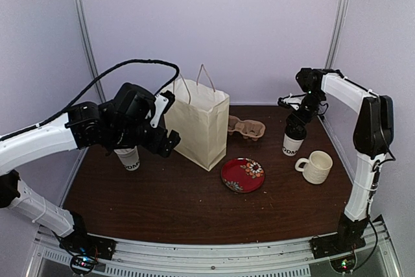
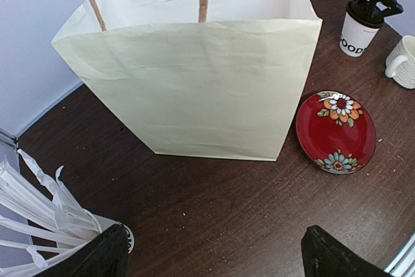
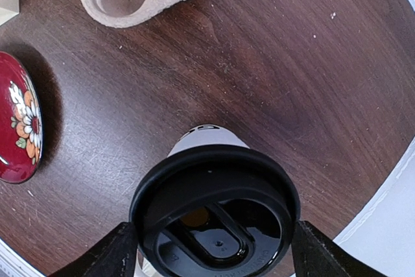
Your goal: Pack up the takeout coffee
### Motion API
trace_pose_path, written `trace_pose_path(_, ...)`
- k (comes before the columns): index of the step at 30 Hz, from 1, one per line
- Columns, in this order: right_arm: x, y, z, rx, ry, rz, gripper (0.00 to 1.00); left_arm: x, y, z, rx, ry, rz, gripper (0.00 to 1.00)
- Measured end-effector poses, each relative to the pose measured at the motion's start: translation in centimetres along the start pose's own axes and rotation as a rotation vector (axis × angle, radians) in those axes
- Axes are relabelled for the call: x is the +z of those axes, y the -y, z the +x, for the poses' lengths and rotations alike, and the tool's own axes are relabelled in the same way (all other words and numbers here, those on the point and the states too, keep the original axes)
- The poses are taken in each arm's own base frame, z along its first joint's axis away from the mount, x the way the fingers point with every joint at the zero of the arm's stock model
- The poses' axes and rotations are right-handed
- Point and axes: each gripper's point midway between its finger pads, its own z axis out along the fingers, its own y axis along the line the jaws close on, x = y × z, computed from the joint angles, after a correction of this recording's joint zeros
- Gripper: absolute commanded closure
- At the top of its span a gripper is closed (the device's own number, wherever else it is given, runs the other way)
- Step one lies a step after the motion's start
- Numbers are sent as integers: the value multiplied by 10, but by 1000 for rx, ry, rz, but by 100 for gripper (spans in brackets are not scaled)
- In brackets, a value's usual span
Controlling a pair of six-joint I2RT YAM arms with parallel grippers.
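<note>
Coffee cup (image 1: 293,145), tapered white, wears black lid (image 3: 214,212).

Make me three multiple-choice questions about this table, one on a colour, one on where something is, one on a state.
1. The coffee cup's lid is: A. white; B. black; C. red.
2. The red plate lies: A. inside the paper bag; B. on the cup; C. on the table beside the bag.
3. The bag: A. lies flat; B. stands upright, mouth open; C. is folded shut.
Answers: B, the right wrist view shows a black lid; C, the top view shows it on the wood by the bag; B, its handles point up over a gaping mouth.
</note>
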Motion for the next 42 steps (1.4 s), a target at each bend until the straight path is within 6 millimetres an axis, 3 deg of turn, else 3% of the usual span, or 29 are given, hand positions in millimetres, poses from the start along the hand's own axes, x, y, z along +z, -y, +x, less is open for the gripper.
trace_pose_path(11,-5,1,3,12,10,8,11,-5,0,-3,7,-15,3,4)
trace_pose_path(14,-23,0,1,10,46,25,12,-15,-3,-19,8,15,-1,6)
trace_pose_path(17,-55,-5,-5,3,128,33,15,-32,-11,-46,8,72,-13,11)
trace_pose_path(21,-95,-25,-18,-28,248,4,18,-43,-27,-66,-12,107,-40,18)
trace_pose_path(26,-127,-65,-54,-136,361,-28,22,-39,-45,-66,-32,97,-74,19)
trace_pose_path(30,-147,-92,-81,-186,455,-61,31,-29,-40,-56,-40,76,-54,18)
trace_pose_path(33,-145,-101,-99,-183,492,-100,37,-21,-35,-46,-47,52,-31,21)
trace_pose_path(36,-125,-113,-121,-168,496,-168,38,-17,-31,-41,-55,36,-16,28)
trace_pose_path(40,-98,-140,-139,-169,469,-266,38,-17,-30,-39,-64,34,-6,29)
trace_pose_path(42,-94,-156,-147,-179,471,-302,38,-19,-30,-37,-68,33,-3,29)
